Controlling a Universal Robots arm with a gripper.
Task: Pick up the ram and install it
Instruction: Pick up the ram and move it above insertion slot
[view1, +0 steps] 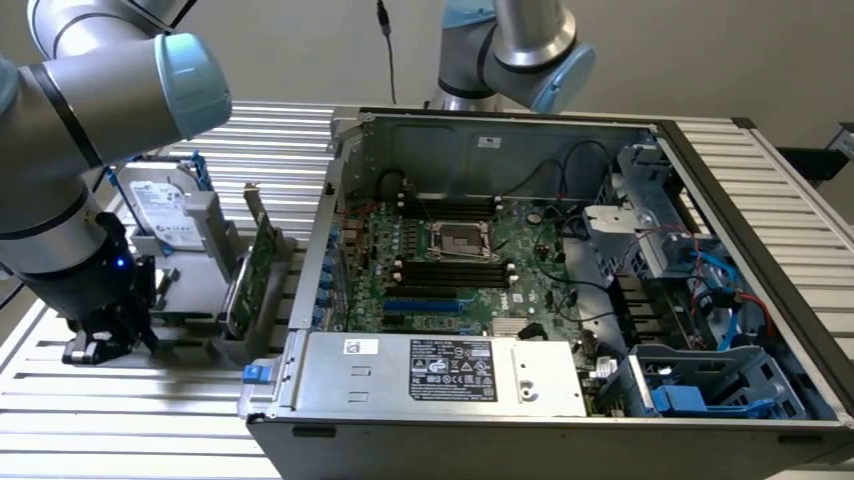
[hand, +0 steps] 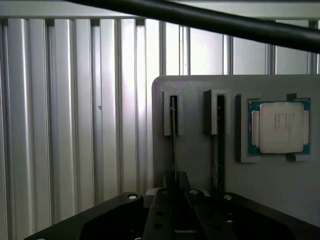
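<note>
The ram (hand: 172, 135) stands edge-on as a thin dark stick in a slot of a grey holder plate (hand: 200, 200). My gripper (hand: 176, 189) sits at the near end of that stick, its dark fingers (hand: 165, 210) drawn together on the stick's edge. A second thin stick (hand: 220, 145) stands in the neighbouring slot, untouched. In the exterior view my gripper (view1: 100, 345) is low over the holder, at that view's left of the open computer case (view1: 534, 130). The motherboard (view1: 534, 285) with its long black slots (view1: 454, 270) lies inside the case.
A processor chip (hand: 280, 127) sits in a recess of the same plate. A hard drive (view1: 160, 205) and a green expansion card (view1: 260, 265) stand upright between my arm and the case. A black cable (hand: 225, 22) crosses the wrist view. Ribbed aluminium table (view1: 120, 430) lies all around.
</note>
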